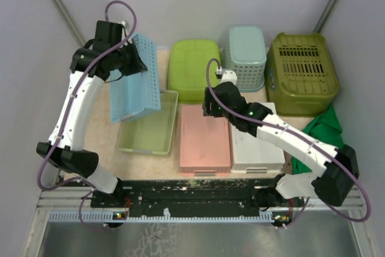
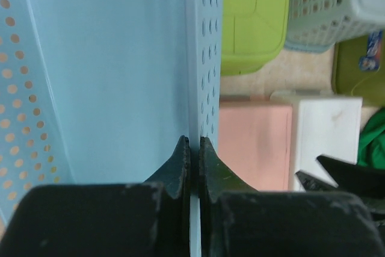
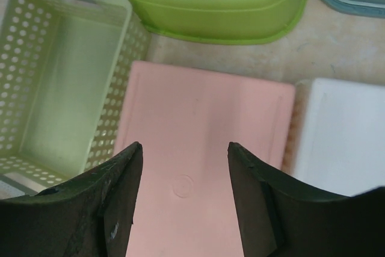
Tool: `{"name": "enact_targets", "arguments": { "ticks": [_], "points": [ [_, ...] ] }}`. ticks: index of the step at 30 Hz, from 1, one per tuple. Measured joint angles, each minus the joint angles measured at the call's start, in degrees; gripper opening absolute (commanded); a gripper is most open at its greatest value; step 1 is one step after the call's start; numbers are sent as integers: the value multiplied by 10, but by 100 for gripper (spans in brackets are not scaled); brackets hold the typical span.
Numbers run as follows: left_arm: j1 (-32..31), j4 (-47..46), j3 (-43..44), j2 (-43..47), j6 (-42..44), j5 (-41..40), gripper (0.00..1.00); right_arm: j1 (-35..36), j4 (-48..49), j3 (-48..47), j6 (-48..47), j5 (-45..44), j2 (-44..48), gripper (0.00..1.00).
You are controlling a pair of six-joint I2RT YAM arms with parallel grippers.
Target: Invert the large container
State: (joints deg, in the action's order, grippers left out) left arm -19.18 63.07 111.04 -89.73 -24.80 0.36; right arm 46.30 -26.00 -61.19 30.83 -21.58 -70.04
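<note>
- Gripping one perforated wall edge-on, the left gripper (image 2: 191, 148) has its jaws clamped on the light blue perforated plastic basket (image 1: 135, 79), with the thin wall pinched between the two fingertips. A rim pinch like this lets the wrist roll the whole basket over.
- The blue basket, judged to be the task's large container, hangs at the far left. It is lifted and tipped roughly onto its side, which suggests the flip is about half done.
- Just below and nearer sits a pale green perforated plastic basket (image 1: 147, 127), mouth up. The blue basket's lower edge overlaps it in the top view, but contact cannot be told. It could snag the rotation.
- Right of that, a flat pink plastic container (image 1: 204, 136) lies bottom up. Farther back is a lime green plastic tub (image 1: 194, 67), also inverted.
- The right gripper (image 3: 185, 148) is over the pink container with its jaws apart and nothing between them. It is moving, still out of the blue basket's way.
- Next come a white plastic container (image 1: 255, 148) and, behind it, a grey-green lattice basket (image 1: 246, 55), both bottom up on the tan table (image 3: 337, 46).
- At the far right stand an olive slotted plastic crate (image 1: 301, 73), also bottom up, and a crumpled green cloth (image 1: 325, 127), both well clear of the work.
</note>
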Motion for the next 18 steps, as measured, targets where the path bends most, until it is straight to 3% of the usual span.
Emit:
{"name": "enact_targets", "arguments": {
  "ticks": [9,18],
  "points": [
    [170,-127,17,-37,-10,149,0,-3,40,-152,-1,150,-205,53],
    [233,-280,-14,-42,-35,272,0,-8,37,-343,10,205,-435,53]
  ]
}}
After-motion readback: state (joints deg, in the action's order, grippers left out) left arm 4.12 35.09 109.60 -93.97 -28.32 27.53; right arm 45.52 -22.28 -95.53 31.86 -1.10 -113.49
